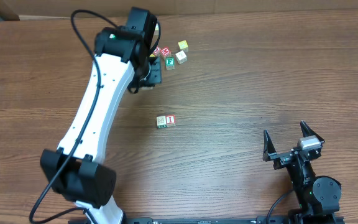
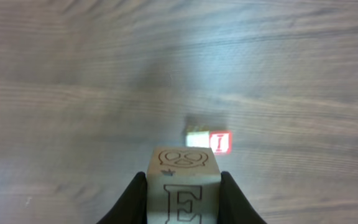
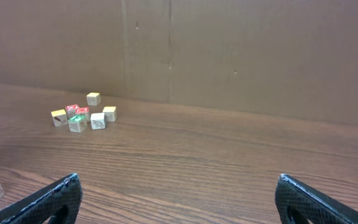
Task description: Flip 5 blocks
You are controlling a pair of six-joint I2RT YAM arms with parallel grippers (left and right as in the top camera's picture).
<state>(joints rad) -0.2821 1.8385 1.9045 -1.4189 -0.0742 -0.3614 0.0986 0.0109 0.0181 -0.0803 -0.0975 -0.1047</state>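
one block [image 2: 182, 194] in left claw [image 2: 182, 178], two beyond

The worktop [image 1: 241, 74] is showing dark brown wood grain with a soft sheen. The E block [image 2: 183, 177], sitting between the smooth black fingers [image 2: 129, 202] of the left tool [image 2: 183, 193], is looking like pale bare wood with printed lines. The blocks [image 1: 181, 56] at twelve o'clock are showing pale wood with coloured print. The left arm [image 1: 98, 106] is wearing a glossy white plastic shell. The fingers [image 3: 55, 199] of the right tool [image 1: 289, 140] are showing matt black, finely textured faces
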